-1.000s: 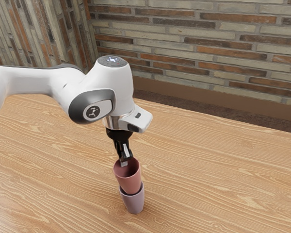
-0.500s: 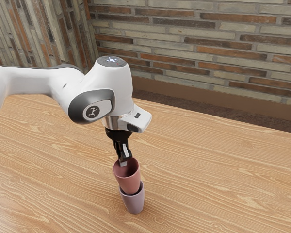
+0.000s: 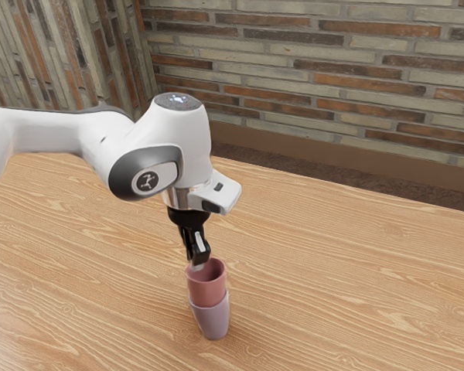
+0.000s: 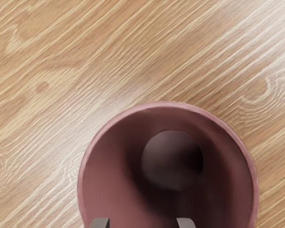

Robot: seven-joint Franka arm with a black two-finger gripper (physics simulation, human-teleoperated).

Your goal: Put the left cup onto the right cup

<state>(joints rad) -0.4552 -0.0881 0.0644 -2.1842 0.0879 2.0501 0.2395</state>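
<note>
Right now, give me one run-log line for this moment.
phase: stacking | red cup: nested upright in purple cup | gripper: open, over red cup's rim | task: stack looks made

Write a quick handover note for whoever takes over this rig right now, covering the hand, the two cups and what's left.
Hand: open, at the reddish cup's rim, nothing clamped.
Cups: the reddish cup sits upright, nested in the purple cup on the wooden table.
Done: the stacking looks complete.
Left: lift the hand straight up, taking care not to nudge the stack.
</note>
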